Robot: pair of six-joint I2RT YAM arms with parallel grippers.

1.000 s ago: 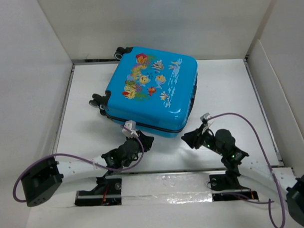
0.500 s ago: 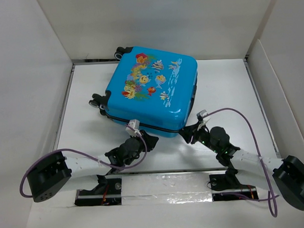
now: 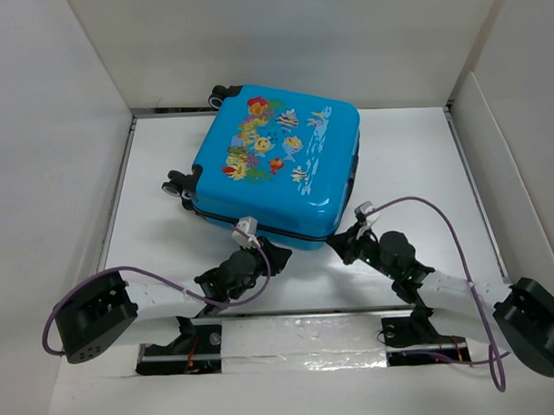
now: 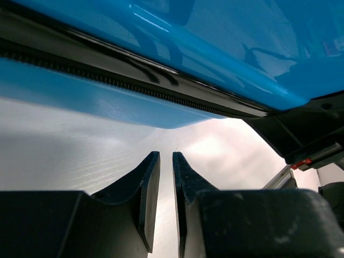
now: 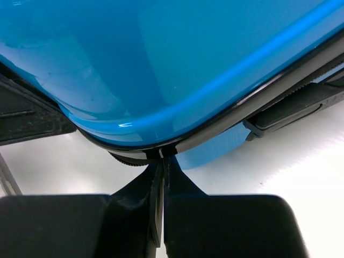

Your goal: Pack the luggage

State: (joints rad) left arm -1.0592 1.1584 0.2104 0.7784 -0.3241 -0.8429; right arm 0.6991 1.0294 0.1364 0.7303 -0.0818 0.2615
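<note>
Pinching the right end effector [image 5: 162,161] shut at the zipper seam [image 5: 242,109] on the blue fish-print suitcase's [image 3: 276,167] near-right corner, hold on anything unconfirmed. Left end effector [image 4: 166,161] slightly parted, empty, beside the suitcase's near edge. Closed, flat on the surface [image 3: 412,157]. Might slip off, or drag the unbraced suitcase rather than run the zipper.

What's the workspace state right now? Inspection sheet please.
Surface: white table.
Job's things: blue suitcase lying flat, closed, fish print up, wheels on its left side.
Clutter: nothing seen.
Grippers: left gripper low before the suitcase's near edge, fingers a narrow gap apart, nothing between them. Right gripper shut, tips at the zipper seam on the near right corner; a pinched pull cannot be confirmed.
Cables: purple cables loop along both arms, off the suitcase.
Surroundings: white walls on three sides.
</note>
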